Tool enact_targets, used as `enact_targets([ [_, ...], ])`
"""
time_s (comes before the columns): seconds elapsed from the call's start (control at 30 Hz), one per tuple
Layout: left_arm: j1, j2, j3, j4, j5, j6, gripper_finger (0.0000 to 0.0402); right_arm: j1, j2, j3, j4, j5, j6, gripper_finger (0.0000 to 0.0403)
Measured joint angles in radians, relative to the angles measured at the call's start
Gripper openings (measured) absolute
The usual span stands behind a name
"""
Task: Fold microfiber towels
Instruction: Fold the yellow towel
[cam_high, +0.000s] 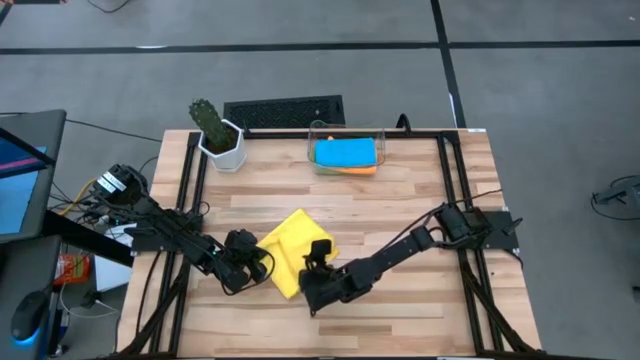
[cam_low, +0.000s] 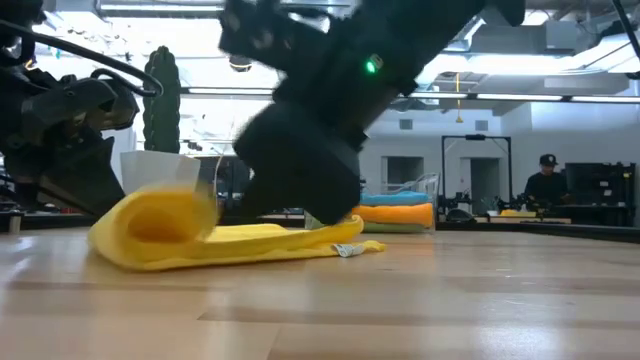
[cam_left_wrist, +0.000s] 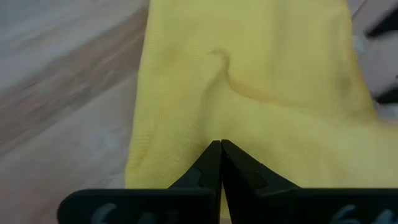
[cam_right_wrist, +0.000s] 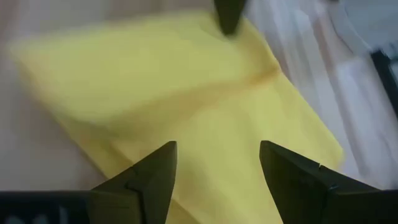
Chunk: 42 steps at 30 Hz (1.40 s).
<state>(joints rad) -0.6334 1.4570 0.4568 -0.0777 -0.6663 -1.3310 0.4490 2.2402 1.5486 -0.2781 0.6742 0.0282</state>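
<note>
While both arms crowd the near half of the table (cam_high: 400, 210), one yellow towel (cam_high: 296, 249) lies between them on the wood, folded over into a thick, loose rectangle with a rounded fold bulging at one end in the low view. Left gripper (cam_left_wrist: 221, 148) sits at that towel's left edge, its two fingers pressed tight together at the cloth; whether any fabric is caught between them can't be made out. Right gripper (cam_right_wrist: 217, 163) hangs just over the towel's right side, fingers spread wide with yellow cloth showing in the gap, gripping nothing. Further back, by the far edge, one clear bin (cam_high: 346, 153) holds a neat stack: one blue towel (cam_high: 345, 151) on top, one orange towel (cam_high: 358, 169) peeking out beneath it, and a strip of green towel (cam_low: 395, 227) at the bottom in the low view. That makes four towels, three stacked and one out front. One potted cactus (cam_high: 215, 130) stands left of the bin. Beyond the table, one person (cam_low: 545, 185) sits deep in the room.
</note>
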Motion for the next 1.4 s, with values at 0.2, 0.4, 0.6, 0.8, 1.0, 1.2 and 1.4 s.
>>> enact_targets([
  [0.2, 0.000, 0.000, 0.007, -0.018, -0.001, -0.029, 0.0000, -0.008, 0.000, -0.001, -0.077, 0.038, 0.108, 0.0255],
  [0.4, 0.000, 0.000, 0.007, -0.022, -0.011, -0.058, 0.0000, 0.018, -0.014, -0.002, 0.127, -0.065, 0.138, 0.0255],
  [0.6, 0.000, 0.000, 0.007, -0.033, -0.013, -0.105, 0.0000, 0.035, -0.014, -0.002, 0.201, -0.100, 0.215, 0.0255],
  [0.8, 0.000, 0.000, 0.007, -0.093, -0.005, -0.180, 0.0000, 0.025, -0.006, -0.002, 0.180, -0.186, 0.237, 0.0255],
  [1.0, 0.000, 0.000, 0.007, -0.099, -0.006, -0.185, 0.0000, 0.057, -0.002, -0.002, 0.173, -0.160, 0.158, 0.0255],
  [1.2, 0.000, 0.000, 0.007, -0.099, -0.022, -0.193, 0.0000, 0.047, 0.006, -0.002, 0.173, -0.148, 0.061, 0.0255],
  [1.4, 0.000, 0.000, 0.007, -0.099, -0.023, -0.193, 0.0000, 0.029, 0.008, -0.002, 0.187, -0.171, 0.036, 0.0255],
])
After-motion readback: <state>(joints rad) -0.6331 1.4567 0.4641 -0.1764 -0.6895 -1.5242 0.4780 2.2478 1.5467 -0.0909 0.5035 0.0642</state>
